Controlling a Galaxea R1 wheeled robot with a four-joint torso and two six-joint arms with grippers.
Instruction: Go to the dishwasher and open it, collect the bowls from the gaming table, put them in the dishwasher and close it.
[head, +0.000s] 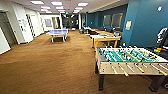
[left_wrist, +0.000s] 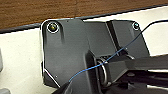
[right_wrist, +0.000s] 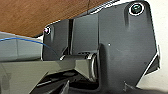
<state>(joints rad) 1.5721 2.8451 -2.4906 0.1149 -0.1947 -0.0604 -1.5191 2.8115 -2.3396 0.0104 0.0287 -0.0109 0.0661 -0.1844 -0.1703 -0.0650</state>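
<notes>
Several tables across a brown carpet (head: 50, 67) — table-football table (head: 130, 61) nearest at right, green field and rods visible, wooden side facing the camera. Beyond it, yellow-topped tables (head: 106, 38) along the blue wall (head: 147, 22); a blue table-tennis table (head: 58, 32) farther back at left. No readable writing anywhere. Cannot tell either end effector's opening — fingers indistinct in both wrist views.
</notes>
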